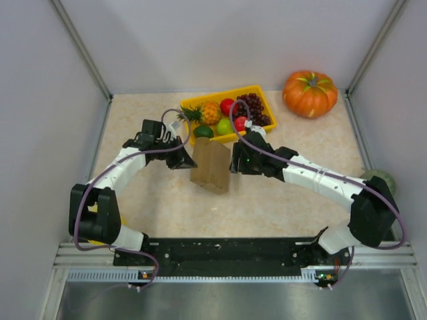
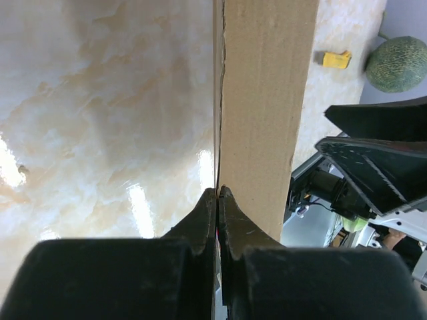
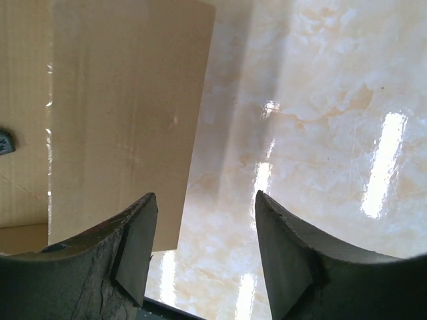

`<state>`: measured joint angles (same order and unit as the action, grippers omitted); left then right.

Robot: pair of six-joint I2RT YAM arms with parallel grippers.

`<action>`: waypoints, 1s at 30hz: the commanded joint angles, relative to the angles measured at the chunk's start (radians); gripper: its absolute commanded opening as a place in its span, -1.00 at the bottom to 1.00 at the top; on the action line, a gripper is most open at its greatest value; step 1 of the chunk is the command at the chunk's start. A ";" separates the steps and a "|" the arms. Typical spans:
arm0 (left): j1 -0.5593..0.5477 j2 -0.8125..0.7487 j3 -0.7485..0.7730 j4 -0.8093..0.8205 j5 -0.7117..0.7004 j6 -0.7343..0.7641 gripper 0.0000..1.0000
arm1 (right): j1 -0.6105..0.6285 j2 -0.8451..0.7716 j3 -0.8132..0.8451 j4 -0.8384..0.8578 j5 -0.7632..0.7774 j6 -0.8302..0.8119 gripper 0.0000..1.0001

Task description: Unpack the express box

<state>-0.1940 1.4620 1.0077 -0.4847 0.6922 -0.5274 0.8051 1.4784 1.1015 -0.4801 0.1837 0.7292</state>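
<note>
Pinching the box at one edge only, so slip risk.
Left gripper (image 2: 218, 193) clamped on the express box (image 1: 211, 168), upright mid-table just before the yellow tray (image 1: 257, 89); right gripper (image 3: 205, 200) fingers apart beside it. Thin grip, box could twist or topple.

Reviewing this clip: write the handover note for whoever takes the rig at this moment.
Left gripper: shut, apparently pinching a thin edge of the express box.
Right gripper: open, at the box's opposite side, holding nothing.
Box: mid-table between the two grippers, just in front of the yellow fruit tray.
Done: box held on one side. No contents lie outside it.
Left: open the flaps (I cannot tell how far they are open) and take out whatever is inside.
</note>
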 commanded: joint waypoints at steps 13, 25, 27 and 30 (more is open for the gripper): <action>-0.100 -0.048 0.100 -0.107 -0.207 0.064 -1.00 | 0.089 0.143 0.219 0.081 -0.075 -0.094 0.55; -0.108 -0.057 0.126 -0.135 -0.246 0.092 -1.00 | 0.080 0.235 0.150 0.097 -0.052 -0.074 0.14; -0.110 -0.060 0.135 -0.147 -0.249 0.101 -1.00 | 0.071 0.223 0.114 0.098 -0.043 -0.064 0.14; -0.107 -0.068 0.146 -0.150 -0.238 0.109 -1.00 | 0.054 0.186 0.058 0.101 -0.032 -0.059 0.13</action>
<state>-0.3019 1.4380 1.0935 -0.6434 0.4355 -0.4419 0.8776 1.7164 1.2285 -0.3771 0.1169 0.6601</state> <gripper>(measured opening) 0.012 0.568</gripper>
